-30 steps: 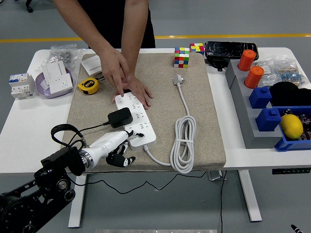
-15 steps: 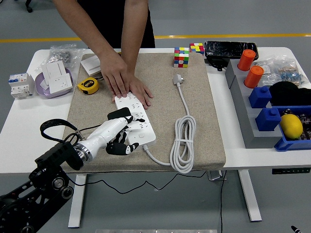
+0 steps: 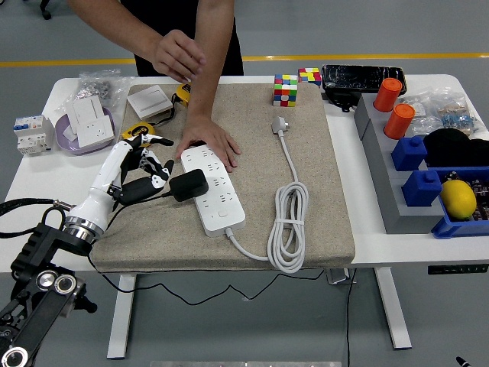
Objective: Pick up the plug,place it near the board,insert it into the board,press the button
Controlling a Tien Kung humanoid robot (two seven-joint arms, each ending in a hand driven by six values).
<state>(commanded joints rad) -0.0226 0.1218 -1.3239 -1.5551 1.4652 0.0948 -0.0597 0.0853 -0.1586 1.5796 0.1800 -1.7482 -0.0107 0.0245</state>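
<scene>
The black plug [image 3: 189,184] sits on the left side of the white power board [image 3: 219,193], which lies on the beige mat [image 3: 306,160]; its thin black cord trails left. My left hand [image 3: 153,172], white with black fingers, hovers just left of the plug with fingers loosely spread and holding nothing, one lower finger reaching to the plug's left edge. One hand of the person [image 3: 210,142] presses flat on the board's far end. The person's other hand [image 3: 177,55] is raised above the table's back. My right arm is out of view.
The board's white cable [image 3: 289,229] lies coiled on the mat's right, its white wall plug [image 3: 280,123] further back. A yellow tape measure [image 3: 134,130], a white switch [image 3: 149,102] and a purple bowl [image 3: 84,126] sit at left. Cubes [image 3: 286,89], orange cups [image 3: 399,120] and blue bins [image 3: 458,218] stand at right.
My left hand swung from the board's near end up to the plug's left side. The person lifted one hand off the board; the other stays down. Plug and board have not moved.
</scene>
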